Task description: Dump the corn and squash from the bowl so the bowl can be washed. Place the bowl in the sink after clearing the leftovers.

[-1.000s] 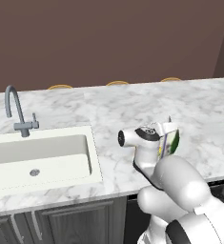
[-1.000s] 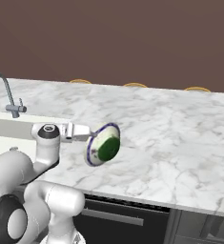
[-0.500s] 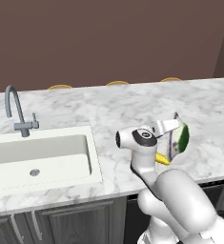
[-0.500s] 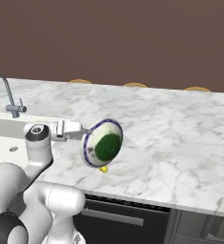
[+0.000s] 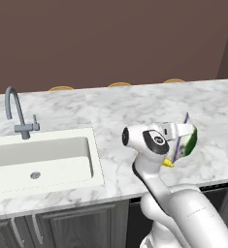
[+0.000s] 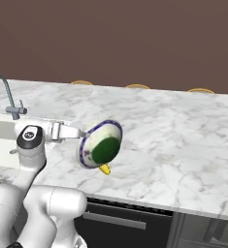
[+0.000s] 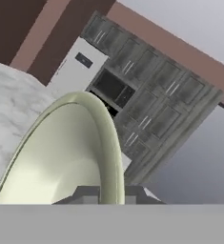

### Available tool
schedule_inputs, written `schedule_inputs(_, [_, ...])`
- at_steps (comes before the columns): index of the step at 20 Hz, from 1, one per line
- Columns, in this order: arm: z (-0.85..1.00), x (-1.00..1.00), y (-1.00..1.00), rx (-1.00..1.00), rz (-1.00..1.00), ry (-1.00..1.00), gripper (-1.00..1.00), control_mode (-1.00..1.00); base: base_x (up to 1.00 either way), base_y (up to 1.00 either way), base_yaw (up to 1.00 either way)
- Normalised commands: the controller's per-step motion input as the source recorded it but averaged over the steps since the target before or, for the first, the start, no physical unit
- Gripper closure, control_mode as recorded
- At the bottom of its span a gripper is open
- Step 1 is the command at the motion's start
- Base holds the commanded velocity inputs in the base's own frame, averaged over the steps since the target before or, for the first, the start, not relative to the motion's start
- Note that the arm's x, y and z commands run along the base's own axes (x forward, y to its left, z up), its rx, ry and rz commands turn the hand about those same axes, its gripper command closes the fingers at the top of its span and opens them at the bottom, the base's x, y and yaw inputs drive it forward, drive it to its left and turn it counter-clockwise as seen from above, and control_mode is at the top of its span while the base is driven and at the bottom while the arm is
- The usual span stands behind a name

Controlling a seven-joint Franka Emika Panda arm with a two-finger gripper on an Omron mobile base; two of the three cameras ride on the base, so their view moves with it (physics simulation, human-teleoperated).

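My gripper (image 6: 80,133) is shut on the rim of the bowl (image 6: 100,144), holding it tipped on edge above the marble counter (image 6: 173,140) with its green-centred underside facing the right base camera. In the left base view the gripper (image 5: 180,131) and the bowl (image 5: 187,141) hang right of the arm. A yellow piece of corn (image 6: 105,169) shows just under the bowl, and the corn (image 5: 169,163) sits low by the counter top. The hand view looks into the bowl's pale hollow (image 7: 56,162), which holds nothing. The squash is hidden. The sink (image 5: 93,160) lies far left.
A grey gooseneck faucet (image 5: 15,112) stands behind the sink. Rounded chair backs (image 5: 119,85) peek over the counter's far edge. The counter's front edge (image 6: 149,201) runs close below the bowl, with dark cabinets beneath.
The hand has rolled further and the bowl now stands more steeply on edge. The corn has slid out and dropped below the bowl.
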Motion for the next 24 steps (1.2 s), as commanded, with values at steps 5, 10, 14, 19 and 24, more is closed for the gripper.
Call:
schedule_inputs(5, [0.36, -0.14, 0.00, 0.47, 0.09, -0.20, 1.00, -1.00, 0.00, 0.00, 0.00])
schedule_inputs(10, [0.47, 0.10, 0.20, 0.44, 0.12, -0.03, 1.00, -1.00, 0.00, 0.00, 0.00])
schedule_inputs(14, [0.37, 0.07, 0.34, 0.46, 0.15, 0.00, 1.00, -1.00, 0.00, 0.00, 0.00])
schedule_inputs(19, [-0.02, 0.11, 0.44, 0.50, 0.21, 0.00, 1.00, -1.00, 0.00, 0.00, 0.00])
schedule_inputs(24, [-0.37, 0.56, 0.62, 0.59, 0.36, 0.07, 1.00, -1.00, 0.00, 0.00, 0.00])
